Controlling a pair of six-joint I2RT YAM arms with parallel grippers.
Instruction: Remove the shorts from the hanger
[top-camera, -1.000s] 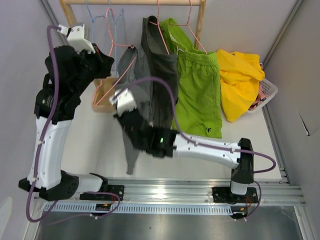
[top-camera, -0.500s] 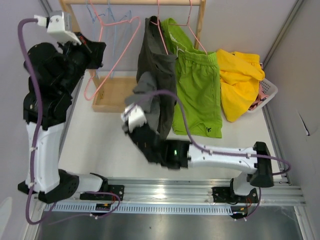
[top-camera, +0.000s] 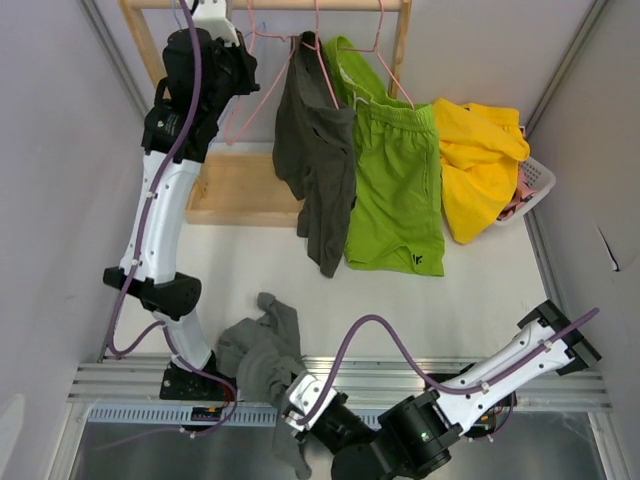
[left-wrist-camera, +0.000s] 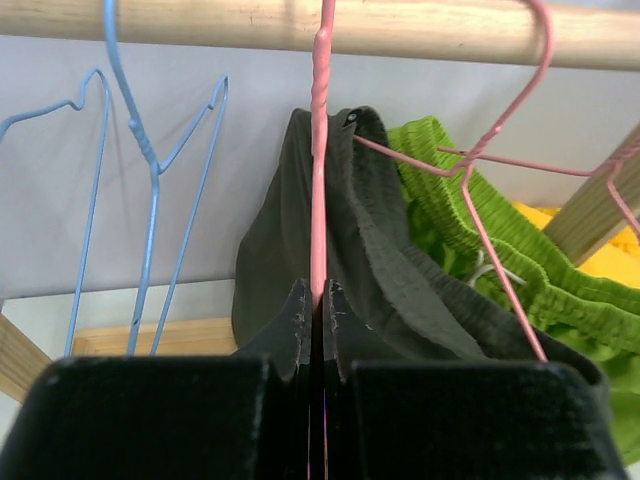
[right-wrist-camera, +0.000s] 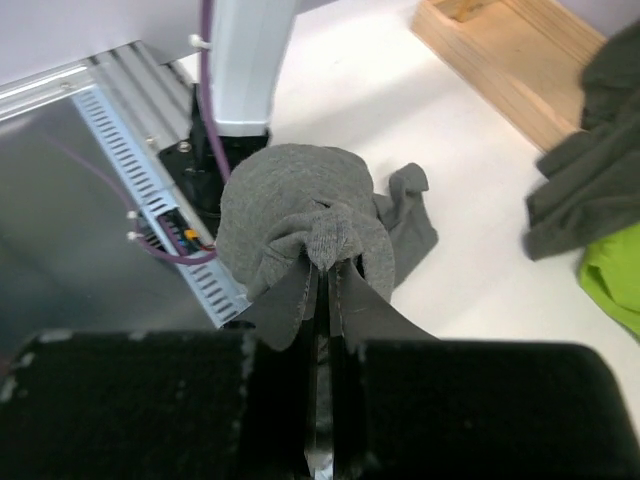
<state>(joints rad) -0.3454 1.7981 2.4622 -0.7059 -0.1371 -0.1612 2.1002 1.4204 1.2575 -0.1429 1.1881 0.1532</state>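
White table (top-camera: 230, 270) runs back to a pale wall, where a round wooden rail (left-wrist-camera: 300, 25) crosses the top of the rack. Up at that rail the left pincer (left-wrist-camera: 318, 300) is clamped tight on the twisted stem of a pink wire hanger (left-wrist-camera: 320, 150). The stem rises straight from between the fingers to the rail.

To the left of this pincer hang thin blue wire hangers (left-wrist-camera: 145, 170). Just beyond it and to its right, a pair of dark grey soft fabric shorts (top-camera: 315, 150) hangs from the rail. Further right hangs a pair of lime green fabric shorts (top-camera: 395, 180) with a small dark logo near the hem. Further right again, a pair of plain yellow fabric shorts (top-camera: 478, 160) lies crumpled over a white slotted plastic basket (top-camera: 540, 180). Below the left pincer, a flat light wooden base board (top-camera: 240, 190) lies on the table.

Well apart from the rack, the right pincer (right-wrist-camera: 322, 285) is held well above the near edge of the table. Its fingers are pressed together on a bunched fold of a mid-grey soft fabric garment (right-wrist-camera: 290, 215). The cloth humps up just beyond the fingertips and droops around them, with a loose flap sticking out to the right of the hump. It is too bunched for its shape to be made out. Beyond the hump stands the base of the left arm.
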